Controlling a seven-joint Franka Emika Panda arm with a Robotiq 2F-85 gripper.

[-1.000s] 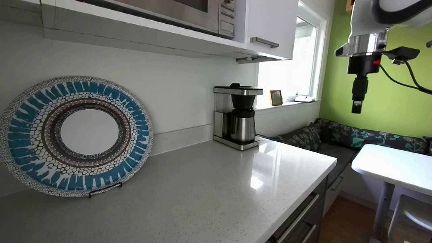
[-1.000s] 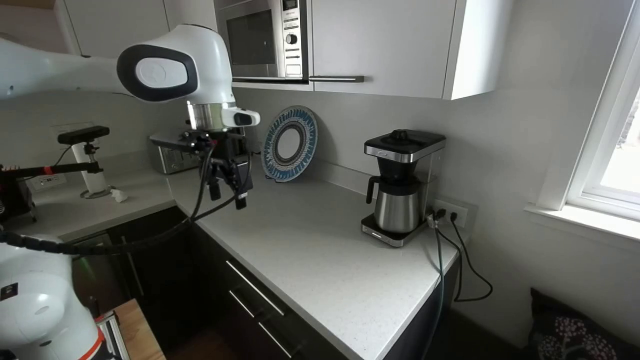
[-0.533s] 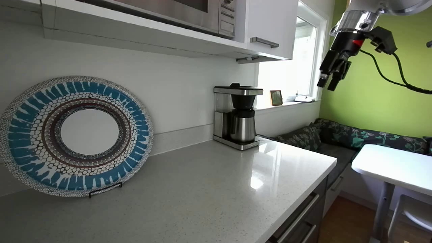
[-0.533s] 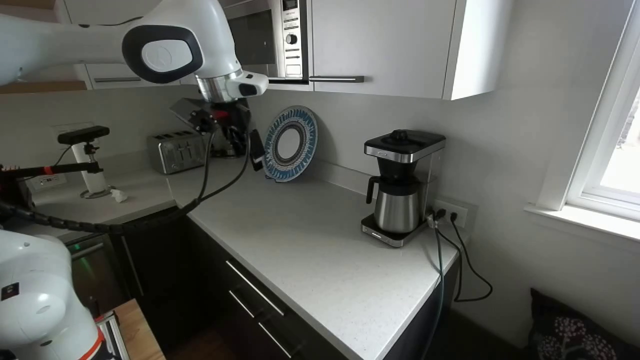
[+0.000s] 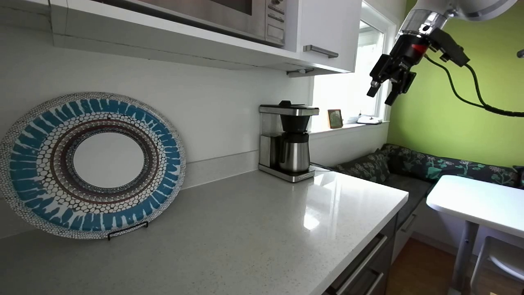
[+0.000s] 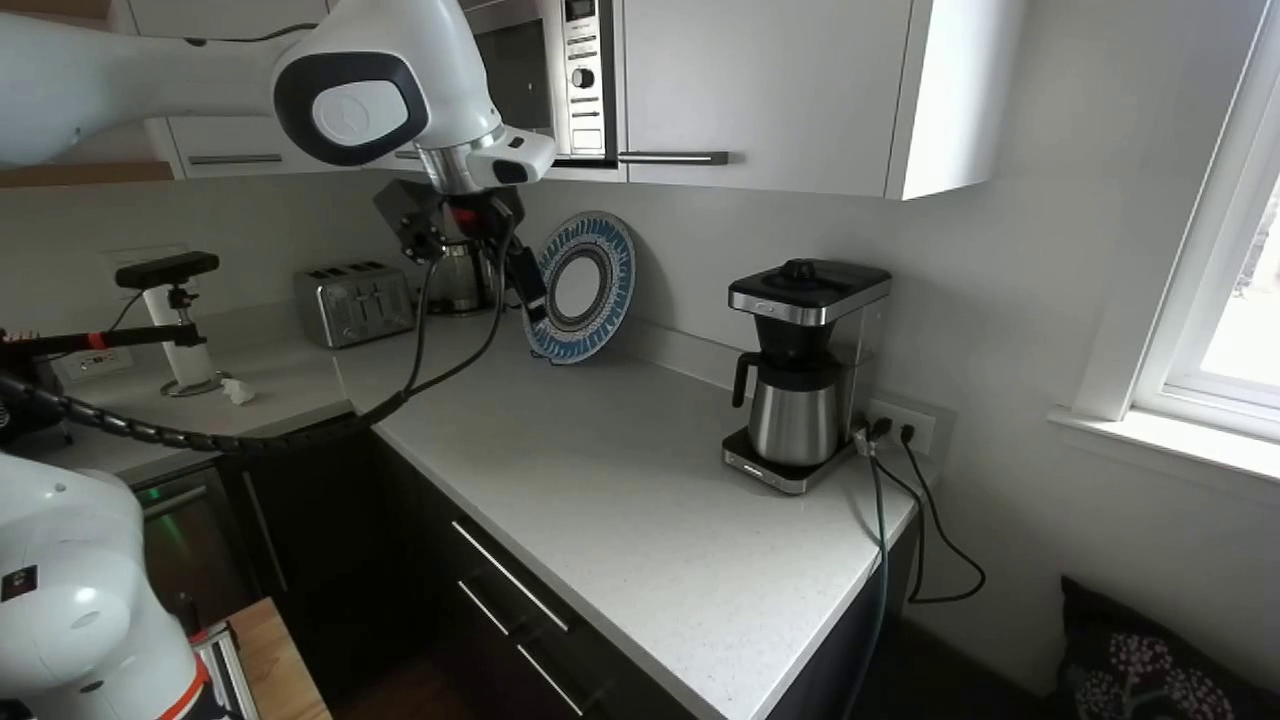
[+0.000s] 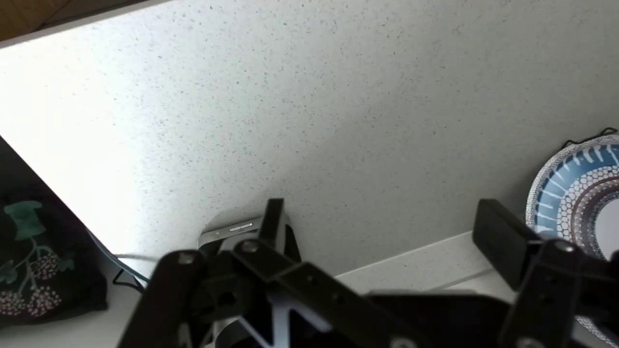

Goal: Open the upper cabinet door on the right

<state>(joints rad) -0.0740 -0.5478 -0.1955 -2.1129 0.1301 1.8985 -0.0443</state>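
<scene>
The upper right cabinet door is white and shut. It shows in both exterior views [image 5: 329, 26] [image 6: 765, 90]. Its silver bar handle [image 5: 321, 51] [image 6: 673, 158] runs along the lower edge, on the side near the microwave. My gripper is black and open with nothing between its fingers, and shows in both exterior views [image 5: 380, 95] [image 6: 537, 308] and in the wrist view [image 7: 380, 210]. It hangs in the air over the counter, tilted, lower than the handle and apart from it. The door and handle are out of the wrist view.
A microwave [image 6: 583, 100] sits beside the door. A coffee maker [image 6: 795, 410] stands on the counter [image 6: 600, 480] below the cabinet. A patterned round plate [image 6: 580, 345] leans at the wall. A toaster [image 6: 355, 305] stands further back. A black cable [image 6: 290, 435] hangs from the arm.
My gripper has risen and tilted from pointing straight down to pointing down at a slant. It has moved nearer to the cabinet. The door has not moved.
</scene>
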